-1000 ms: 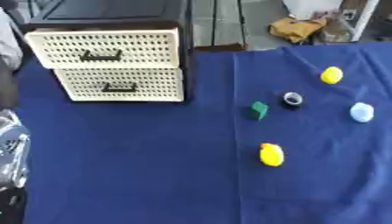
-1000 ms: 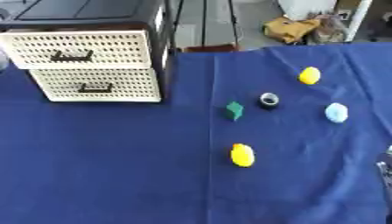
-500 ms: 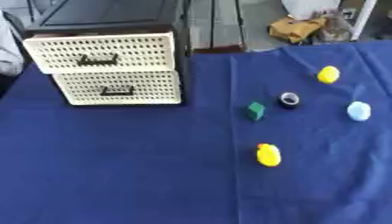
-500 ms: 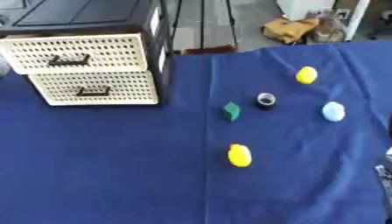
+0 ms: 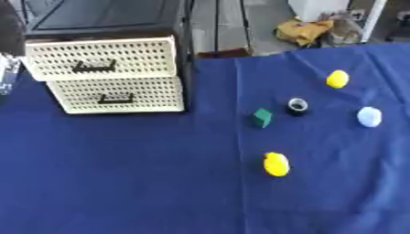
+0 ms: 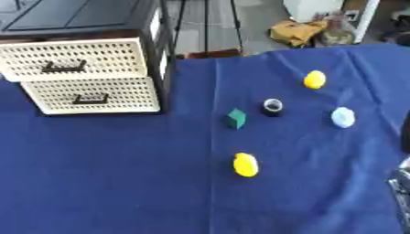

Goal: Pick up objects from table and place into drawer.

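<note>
While top drawer sits slightly open, objs mid-cloth, rt hand (image 6: pixel 400 192) at edge

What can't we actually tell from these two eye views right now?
- Left hand: cut off by the left edge of the left eye view; finger pose unreadable.
- Right hand: cut off by the right edge of the right eye view, blurred; finger pose unreadable.
- Drawers: top front slightly out, lower one closed, contents hidden.
- Small dark ring-like thing: too small to identify.
- Pale blue thing and green block: exact shape blurred.
</note>
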Action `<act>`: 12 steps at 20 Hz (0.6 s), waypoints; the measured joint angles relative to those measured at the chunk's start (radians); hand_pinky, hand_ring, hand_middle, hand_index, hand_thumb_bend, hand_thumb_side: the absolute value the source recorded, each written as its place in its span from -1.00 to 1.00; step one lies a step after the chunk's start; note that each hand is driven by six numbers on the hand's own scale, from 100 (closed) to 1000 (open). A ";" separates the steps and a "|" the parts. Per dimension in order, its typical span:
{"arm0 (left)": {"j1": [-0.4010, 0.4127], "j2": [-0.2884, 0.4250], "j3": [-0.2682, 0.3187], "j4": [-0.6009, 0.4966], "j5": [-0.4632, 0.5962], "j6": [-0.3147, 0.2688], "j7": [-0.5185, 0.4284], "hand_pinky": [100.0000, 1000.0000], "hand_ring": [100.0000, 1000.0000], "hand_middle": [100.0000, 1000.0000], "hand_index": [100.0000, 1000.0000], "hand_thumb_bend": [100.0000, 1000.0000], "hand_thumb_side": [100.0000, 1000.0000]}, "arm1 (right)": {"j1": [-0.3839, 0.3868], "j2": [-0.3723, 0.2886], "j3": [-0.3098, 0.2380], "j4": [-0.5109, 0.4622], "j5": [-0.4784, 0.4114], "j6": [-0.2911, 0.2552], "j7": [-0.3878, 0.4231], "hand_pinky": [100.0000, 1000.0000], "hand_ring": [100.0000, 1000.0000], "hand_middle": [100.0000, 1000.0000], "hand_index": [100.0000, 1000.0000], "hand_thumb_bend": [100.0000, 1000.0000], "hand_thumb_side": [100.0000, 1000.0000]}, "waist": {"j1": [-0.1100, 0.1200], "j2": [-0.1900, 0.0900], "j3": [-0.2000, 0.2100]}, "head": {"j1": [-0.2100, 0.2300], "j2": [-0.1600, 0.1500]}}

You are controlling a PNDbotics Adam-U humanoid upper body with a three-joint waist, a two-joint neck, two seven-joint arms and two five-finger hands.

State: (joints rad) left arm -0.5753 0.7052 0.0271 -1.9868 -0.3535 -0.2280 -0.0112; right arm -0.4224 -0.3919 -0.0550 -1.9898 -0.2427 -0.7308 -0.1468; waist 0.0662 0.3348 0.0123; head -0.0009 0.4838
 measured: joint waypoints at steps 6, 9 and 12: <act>0.013 0.089 -0.035 0.000 -0.062 0.064 -0.070 -1.00 -1.00 -0.79 0.79 -1.00 -0.48 | 0.001 0.000 0.007 0.000 0.007 -0.002 0.011 0.19 0.42 0.38 0.60 -1.00 0.71 | 0.002 0.005 -0.009 | 0.000 -0.004; 0.013 0.133 -0.055 0.000 -0.108 0.083 -0.136 -1.00 -1.00 -0.84 0.82 -1.00 -0.59 | 0.002 0.000 0.013 0.000 0.012 0.002 0.015 0.19 0.42 0.38 0.59 -1.00 0.71 | 0.008 0.005 -0.014 | 0.005 -0.007; 0.012 0.173 -0.073 0.000 -0.148 0.101 -0.226 -1.00 -1.00 -0.87 0.79 -1.00 -0.64 | 0.007 0.000 0.018 0.000 0.014 0.006 0.020 0.19 0.42 0.38 0.59 -1.00 0.71 | 0.014 0.005 -0.020 | 0.010 -0.011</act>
State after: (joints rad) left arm -0.5629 0.8782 -0.0464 -1.9871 -0.5016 -0.1274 -0.2374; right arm -0.4150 -0.3917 -0.0367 -1.9898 -0.2292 -0.7247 -0.1273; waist 0.0800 0.3399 -0.0075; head 0.0093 0.4726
